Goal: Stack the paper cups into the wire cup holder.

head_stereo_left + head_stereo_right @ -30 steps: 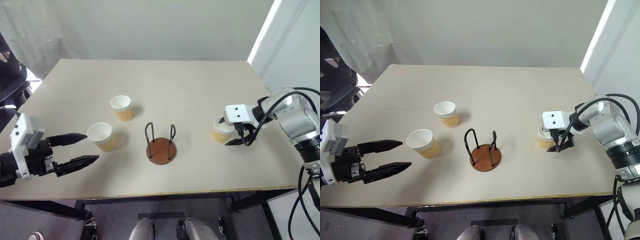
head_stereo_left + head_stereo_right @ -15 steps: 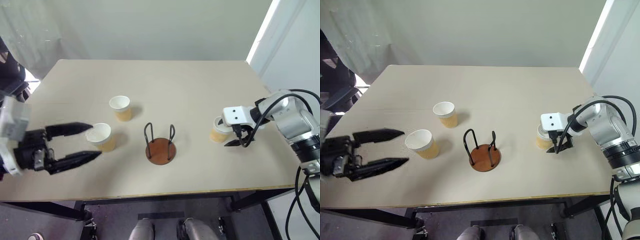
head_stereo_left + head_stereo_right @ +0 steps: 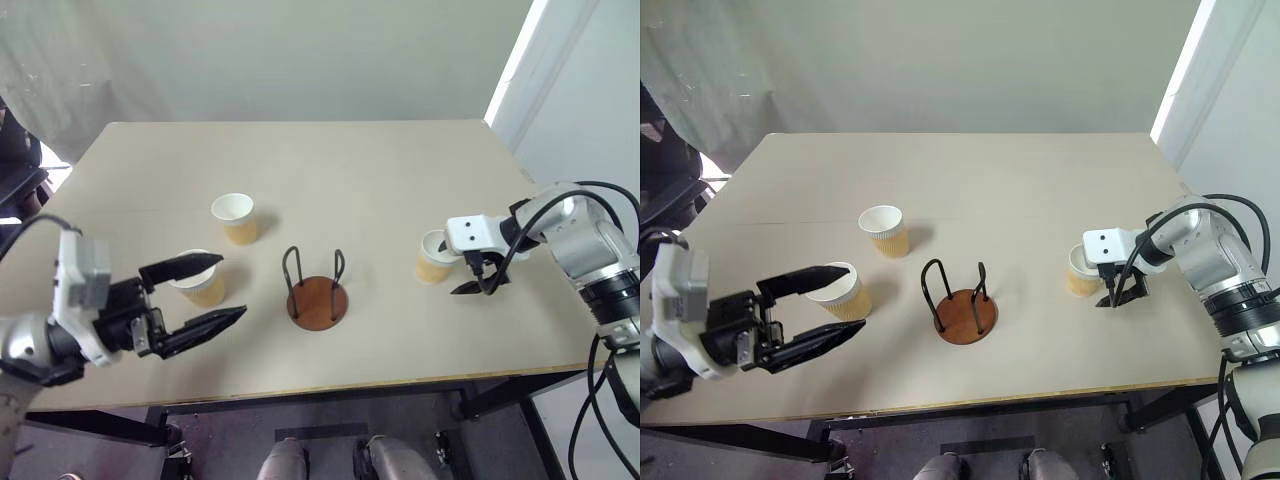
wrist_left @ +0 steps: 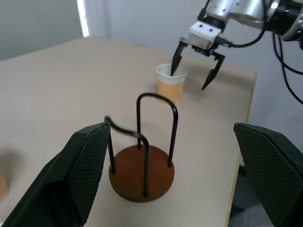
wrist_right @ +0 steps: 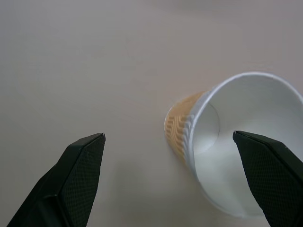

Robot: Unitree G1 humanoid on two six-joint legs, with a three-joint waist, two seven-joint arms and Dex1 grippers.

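Three paper cups stand on the table [image 3: 330, 160]: one at the back left [image 3: 233, 215], one nearer on the left [image 3: 203, 285] and one on the right [image 3: 434, 259]. The wire cup holder [image 3: 317, 296], a brown disc with dark wire loops, stands empty in the middle. My left gripper [image 3: 234, 286] is open and level just beside the nearer left cup, pointing at the holder [image 4: 142, 172]. In the left wrist view that cup [image 4: 2, 185] lies outside the fingers. My right gripper [image 5: 168, 134] is open, one finger over the right cup's [image 5: 227, 156] mouth and the other outside its wall.
The table's front edge [image 3: 330, 385] runs close below the holder, and its right edge [image 3: 560, 290] lies just past my right arm. A dark chair [image 3: 15, 170] stands off the table's left side. A white wall [image 3: 590, 90] rises at the right.
My left gripper has swung right, from the table's left edge to beside the nearer left cup. The right gripper and all cups have kept still. The view has shifted slightly.
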